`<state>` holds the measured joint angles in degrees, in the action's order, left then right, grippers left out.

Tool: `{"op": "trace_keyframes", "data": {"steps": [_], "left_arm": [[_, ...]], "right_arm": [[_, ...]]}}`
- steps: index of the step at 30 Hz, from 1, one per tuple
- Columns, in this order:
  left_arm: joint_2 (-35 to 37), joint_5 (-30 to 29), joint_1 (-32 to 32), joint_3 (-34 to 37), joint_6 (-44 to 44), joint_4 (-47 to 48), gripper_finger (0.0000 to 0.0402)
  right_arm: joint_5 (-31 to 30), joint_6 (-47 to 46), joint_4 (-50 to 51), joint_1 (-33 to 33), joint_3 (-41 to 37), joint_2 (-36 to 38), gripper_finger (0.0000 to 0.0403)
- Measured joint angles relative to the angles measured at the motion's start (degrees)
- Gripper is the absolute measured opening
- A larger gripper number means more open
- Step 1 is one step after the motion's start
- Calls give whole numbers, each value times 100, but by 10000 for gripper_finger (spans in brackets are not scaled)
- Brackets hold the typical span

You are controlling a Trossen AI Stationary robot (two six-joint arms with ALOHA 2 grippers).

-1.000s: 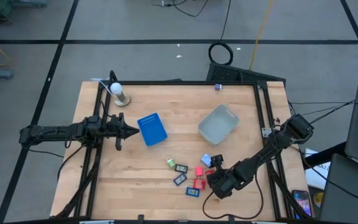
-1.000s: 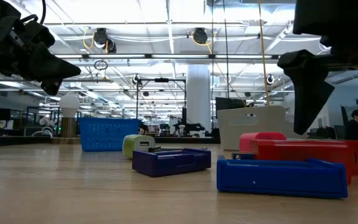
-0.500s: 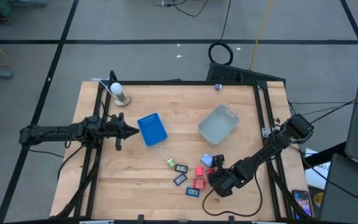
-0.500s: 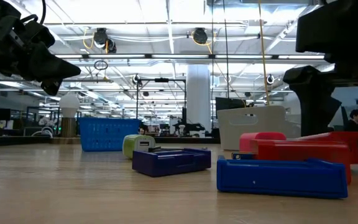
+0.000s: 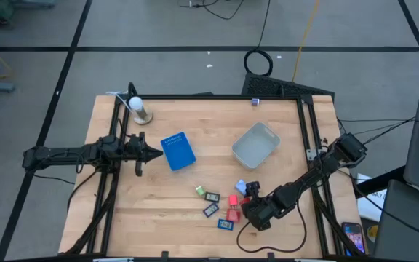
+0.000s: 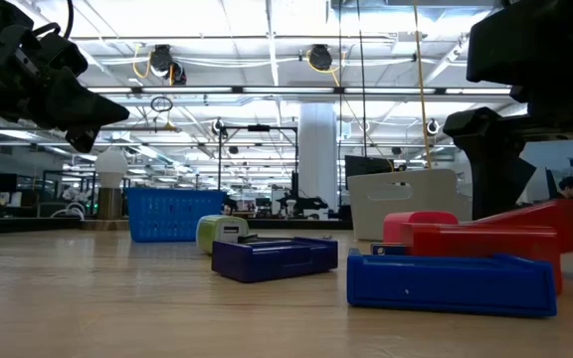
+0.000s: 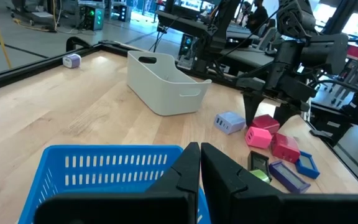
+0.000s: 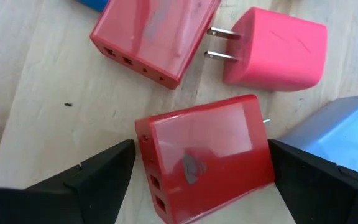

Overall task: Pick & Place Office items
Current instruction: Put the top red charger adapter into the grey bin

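A pale wooden worktop with a black frame stands on a grey floor, and the low view shows a bright hall with ceiling lights behind it. My right gripper is down over the cluster of office items near the front right of the worktop. Its fingers are spread wide on either side of a red charger block, which lies between them; I cannot tell if they touch it. Just beside it lie a second red block, a pink plug block with two prongs, and a light-blue block. My left gripper waits well apart at the worktop's left, fingers pressed together and empty, just beside the blue tray. The clear tub sits behind the cluster.
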<state>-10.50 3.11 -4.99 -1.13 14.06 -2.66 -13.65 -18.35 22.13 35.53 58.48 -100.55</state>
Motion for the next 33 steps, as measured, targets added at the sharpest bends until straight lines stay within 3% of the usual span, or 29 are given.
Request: {"op": "trace_keyframes", "data": {"steps": [4,11,21,29,33], "left_arm": [[0,0,2,0,13,11,15],[0,0,2,0,8,11,15],[1,-1,1,0,9,34,15],[0,-2,2,0,9,39,15],[0,-1,1,0,72,37,15]], "right_arm": [[29,-45,6,-44,0,0,343],[12,-63,23,-61,0,-2,266],[-129,-43,-20,0,-11,65,266],[-634,17,-52,302,-11,783,266],[-1045,533,-388,461,-11,1349,266]]}}
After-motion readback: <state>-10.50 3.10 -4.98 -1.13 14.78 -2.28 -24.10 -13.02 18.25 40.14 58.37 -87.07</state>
